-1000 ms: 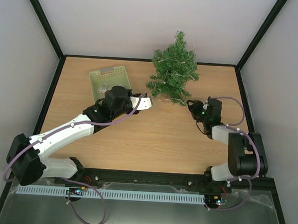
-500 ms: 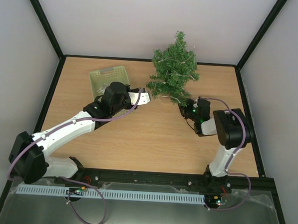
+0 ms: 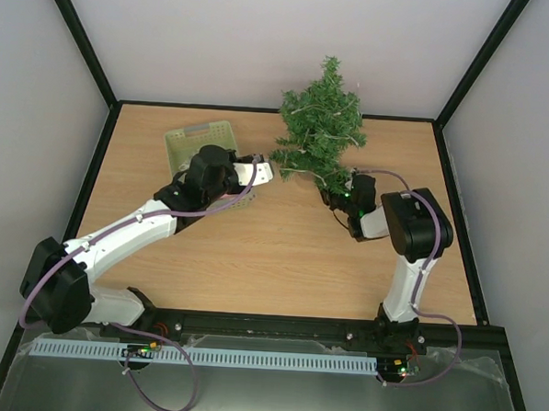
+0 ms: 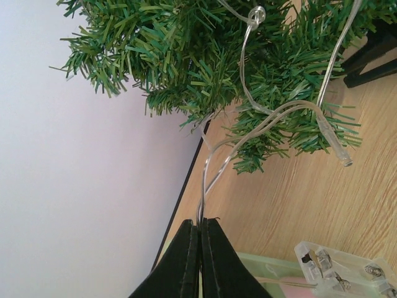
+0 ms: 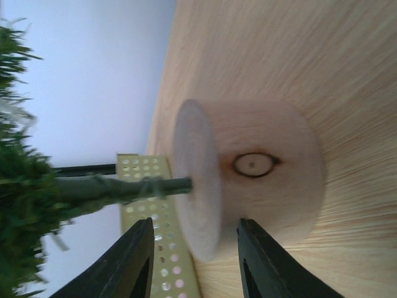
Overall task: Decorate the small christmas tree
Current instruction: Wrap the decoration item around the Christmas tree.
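Small christmas tree (image 3: 320, 125), a bushy dark green fir, stands at one o'clock on the light wooden table (image 3: 280, 270), by the far edge. Left gripper (image 4: 200, 228) is clenched on the clear plastic light string (image 4: 248, 118), presumably to drape it over the low branches. Right gripper (image 5: 195, 226) is released, jaws parted at the round pale wooden tree base (image 5: 254, 164), likely to steady it; contact unclear.

Right hand (image 5: 193, 231) nearer wooden tree base (image 5: 263, 164)

Table (image 3: 253, 260) seen whole from high above near edge. Wrist views set low, close, rolled sideways; tree (image 3: 320, 125) shared by all three.
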Controlling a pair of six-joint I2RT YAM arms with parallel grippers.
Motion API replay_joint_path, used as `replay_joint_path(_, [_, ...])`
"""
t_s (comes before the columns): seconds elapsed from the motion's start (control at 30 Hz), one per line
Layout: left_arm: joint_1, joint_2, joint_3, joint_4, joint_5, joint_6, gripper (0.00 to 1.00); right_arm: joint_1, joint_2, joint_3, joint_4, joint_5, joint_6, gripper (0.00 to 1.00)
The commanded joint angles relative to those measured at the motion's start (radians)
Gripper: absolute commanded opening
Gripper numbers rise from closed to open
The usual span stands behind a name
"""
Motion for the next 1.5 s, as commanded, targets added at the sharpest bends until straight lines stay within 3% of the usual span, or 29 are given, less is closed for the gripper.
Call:
replay_joint_path(0.0, [0.005,-0.001,0.021,0.032,0.019,0.002,0.02,-0.001,0.045,0.034,-0.077,0.029,-0.05,0.34])
replay_joint_path(0.3, [0.004,0.008,0.023,0.02,0.029,0.013,0.02,-0.004,0.078,0.174,-0.304,0.065,-0.217,0.28])
replay_joint_path(0.57, [0.005,0.035,0.061,-0.019,0.055,0.01,0.02,-0.056,0.153,0.29,-0.356,0.068,-0.297,0.22])
replay_joint_path(0.77, [0.005,0.082,0.086,-0.009,0.063,0.035,0.02,-0.088,0.194,0.429,-0.456,0.004,-0.341,0.26])
replay_joint_path(0.93, [0.005,0.109,0.11,0.016,0.029,0.045,0.02,-0.09,0.131,0.391,-0.47,-0.012,-0.333,0.33])
replay_joint_path(1.17, [0.005,0.116,0.116,0.016,0.033,0.038,0.02,-0.062,0.058,0.234,-0.317,0.005,-0.215,0.45])
replay_joint_path(1.47, [0.003,0.101,0.105,0.013,0.036,0.025,0.03,-0.019,0.105,0.24,-0.168,0.089,-0.17,0.53])
